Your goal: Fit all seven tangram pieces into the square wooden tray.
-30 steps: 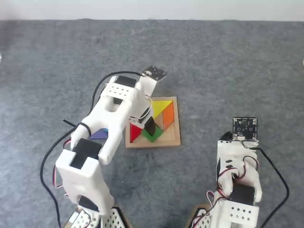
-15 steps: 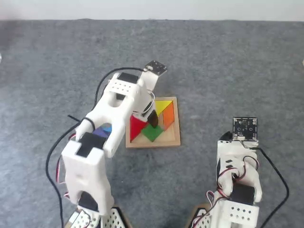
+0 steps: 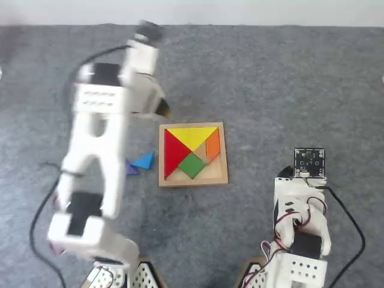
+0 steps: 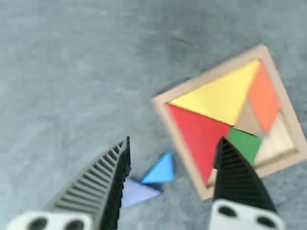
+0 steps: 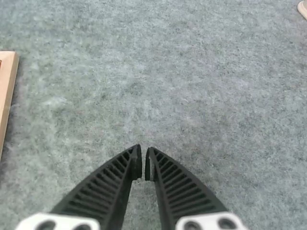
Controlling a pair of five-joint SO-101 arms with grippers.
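The square wooden tray [image 3: 223, 177] lies mid-table holding a yellow triangle [image 3: 192, 135], a red triangle [image 3: 173, 157], a green square [image 3: 192, 165] and an orange piece [image 3: 213, 145]. A blue triangle [image 3: 144, 161] and a purple piece [image 3: 131, 169] lie on the carpet just left of the tray. My left gripper [image 3: 161, 110] hangs above the carpet off the tray's far left corner. In the left wrist view that gripper [image 4: 174, 146] is open and empty, above the blue triangle [image 4: 160, 170], the purple piece [image 4: 136, 191] and the tray [image 4: 162, 102]. My right gripper [image 5: 143, 163] is shut over bare carpet.
Grey carpet covers the table. The right arm [image 3: 300, 222] sits folded at the front right, well clear of the tray. The tray's edge [image 5: 5, 91] shows to one side in the right wrist view. Bare wood [image 4: 278, 139] is left in one tray corner.
My left arm has lifted off the tray and swung away to the far left, uncovering the tray and the blue and purple pieces. The right arm has not moved.
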